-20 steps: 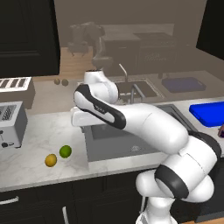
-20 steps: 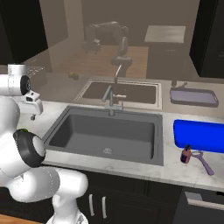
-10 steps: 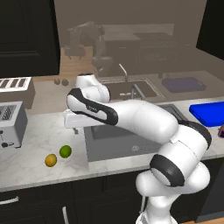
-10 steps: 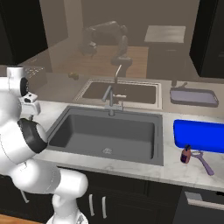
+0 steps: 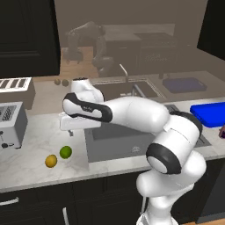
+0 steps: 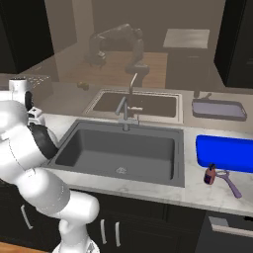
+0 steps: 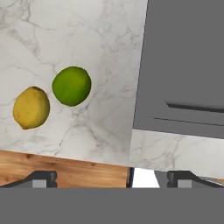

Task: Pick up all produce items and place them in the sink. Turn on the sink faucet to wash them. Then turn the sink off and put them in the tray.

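My hand (image 7: 111, 177) hangs wide open and empty above the lime (image 7: 71, 85) and lemon (image 7: 31, 107) on the worktop (image 7: 92, 39), ready to pick one.

Kitchen: sink (image 6: 99, 148), faucet (image 6: 124, 112), toaster (image 5: 9, 125).

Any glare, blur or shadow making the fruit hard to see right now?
Hand view: lime and lemon sharp, evenly lit, faint soft shadows on the marble counter, no glare. Left base view: both fruits small but crisp. Right base view: hazy reflection on the back wall; sink clear.
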